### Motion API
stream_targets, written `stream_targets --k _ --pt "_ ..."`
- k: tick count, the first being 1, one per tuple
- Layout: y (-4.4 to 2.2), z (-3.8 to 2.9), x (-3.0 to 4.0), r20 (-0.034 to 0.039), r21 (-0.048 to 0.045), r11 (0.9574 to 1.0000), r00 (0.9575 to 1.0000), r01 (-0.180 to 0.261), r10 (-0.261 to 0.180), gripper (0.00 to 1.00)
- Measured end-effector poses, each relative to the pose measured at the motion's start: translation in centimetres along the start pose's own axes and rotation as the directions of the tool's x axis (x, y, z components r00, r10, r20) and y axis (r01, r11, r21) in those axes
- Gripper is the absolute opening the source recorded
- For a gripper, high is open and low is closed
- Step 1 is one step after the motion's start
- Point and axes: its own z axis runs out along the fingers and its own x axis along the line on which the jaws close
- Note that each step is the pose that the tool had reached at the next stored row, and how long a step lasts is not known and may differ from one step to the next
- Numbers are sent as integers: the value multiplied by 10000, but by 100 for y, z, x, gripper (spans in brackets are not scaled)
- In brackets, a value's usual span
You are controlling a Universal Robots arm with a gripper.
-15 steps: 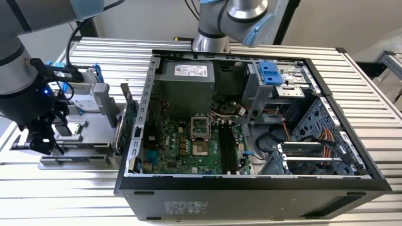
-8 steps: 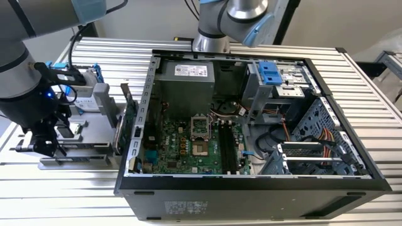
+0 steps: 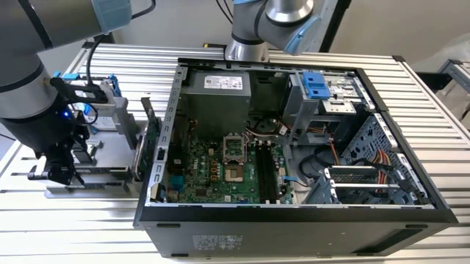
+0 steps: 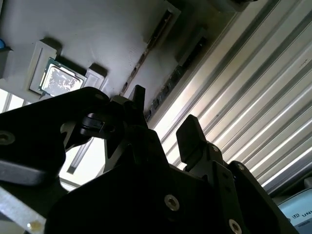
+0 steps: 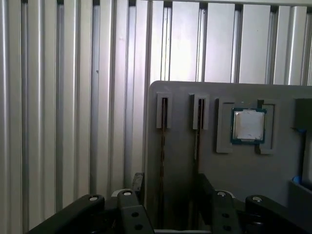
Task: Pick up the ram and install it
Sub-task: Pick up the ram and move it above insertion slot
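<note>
gripper (image 5: 171,181) spread wide over grey holder (image 5: 273,97); ram (image 5: 163,146) on edge, in line with jaw gap, long axis crosswise to closing direction.

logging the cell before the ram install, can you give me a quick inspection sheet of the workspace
surface: slatted aluminium table carrying the open computer case and a grey holder
job's things: ram stands on edge in a holder slot, with a second stick beside it; neither is gripped
clutter: processor chip in a holder recess
grippers: claw open, hovering over the holder at the sticks
cables: coloured wires inside the case; black cable along the arm
surroundings: pale wall behind the table
</note>
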Motion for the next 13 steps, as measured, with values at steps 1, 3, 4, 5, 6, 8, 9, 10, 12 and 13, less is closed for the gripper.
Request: stream_targets --k 1,3,4,5,6,8,9,10,12,13 --pt "-2 8 -1 0 0 10000 10000 -1 1 100" --pt "-2 24 -1 -1 -1 10000 10000 -4 4 100" --pt "-2 29 0 -1 0 10000 10000 -4 4 100" --pt "-2 33 0 -1 -1 10000 10000 -5 5 100" --pt "-2 38 0 0 0 10000 10000 -6 6 100" --pt "7 51 0 1 2 10000 10000 -9 9 100" --pt "16 57 -1 0 2 10000 10000 -12 12 100" --pt "24 67 -1 0 3 10000 10000 -17 17 100" --pt "32 86 -1 1 4 10000 10000 -23 23 100" --pt "32 95 -1 1 3 10000 10000 -24 24 100"
